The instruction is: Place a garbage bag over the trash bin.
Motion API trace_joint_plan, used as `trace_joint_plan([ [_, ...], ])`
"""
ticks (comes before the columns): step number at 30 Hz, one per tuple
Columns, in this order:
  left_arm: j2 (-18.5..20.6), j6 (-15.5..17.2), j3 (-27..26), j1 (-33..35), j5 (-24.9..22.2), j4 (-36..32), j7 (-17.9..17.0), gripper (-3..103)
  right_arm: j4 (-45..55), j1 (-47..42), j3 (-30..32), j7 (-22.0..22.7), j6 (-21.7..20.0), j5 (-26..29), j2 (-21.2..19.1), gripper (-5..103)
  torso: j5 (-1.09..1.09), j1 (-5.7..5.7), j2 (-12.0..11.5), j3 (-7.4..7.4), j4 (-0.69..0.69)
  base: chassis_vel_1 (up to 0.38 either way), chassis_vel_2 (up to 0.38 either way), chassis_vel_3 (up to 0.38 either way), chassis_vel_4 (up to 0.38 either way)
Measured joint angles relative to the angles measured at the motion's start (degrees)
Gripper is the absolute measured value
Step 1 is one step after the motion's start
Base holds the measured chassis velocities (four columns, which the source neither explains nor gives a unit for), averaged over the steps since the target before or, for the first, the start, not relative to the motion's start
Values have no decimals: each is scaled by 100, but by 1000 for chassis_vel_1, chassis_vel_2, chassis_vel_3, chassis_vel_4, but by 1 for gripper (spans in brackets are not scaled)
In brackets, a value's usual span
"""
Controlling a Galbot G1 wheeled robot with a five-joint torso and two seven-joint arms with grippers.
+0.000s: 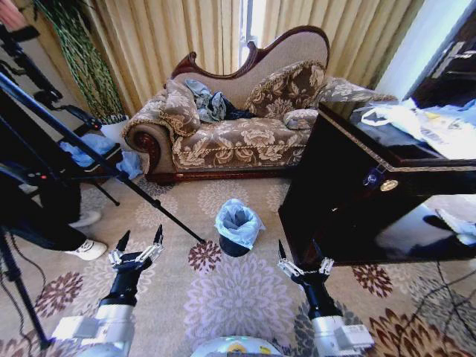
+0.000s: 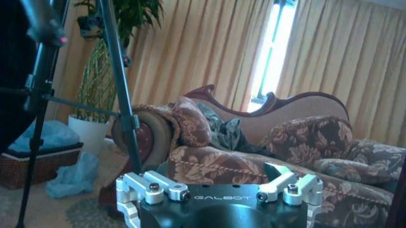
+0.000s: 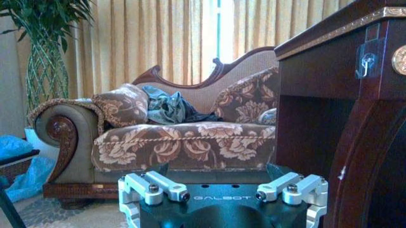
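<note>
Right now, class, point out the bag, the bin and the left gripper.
bag (image 1: 238, 221), head view, on the crinkled plastic draped over the bin's rim.
bin (image 1: 232, 249), head view, on its black lower wall.
left gripper (image 1: 139, 239), head view, midway between its open fingertips.

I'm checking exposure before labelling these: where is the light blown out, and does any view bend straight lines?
Head view: the window gap behind the sofa is blown out, glare whitens the clutter on the dark cabinet, and the edges bow like a fisheye. Left wrist view: the window strip flares and the picture is soft. Right wrist view: bright window, shadowed cabinet side.
</note>
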Motion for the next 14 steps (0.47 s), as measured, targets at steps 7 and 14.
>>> trace_joint_plan([
  [7, 0, 0, 0, 0, 0, 0, 0, 100, 0, 0, 0, 0, 0, 0, 0, 100, 0, 0, 0, 0, 0, 0, 0, 0, 0],
  [14, 0, 0, 0, 0, 0, 0, 0, 100, 0, 0, 0, 0, 0, 0, 0, 100, 0, 0, 0, 0, 0, 0, 0, 0, 0],
])
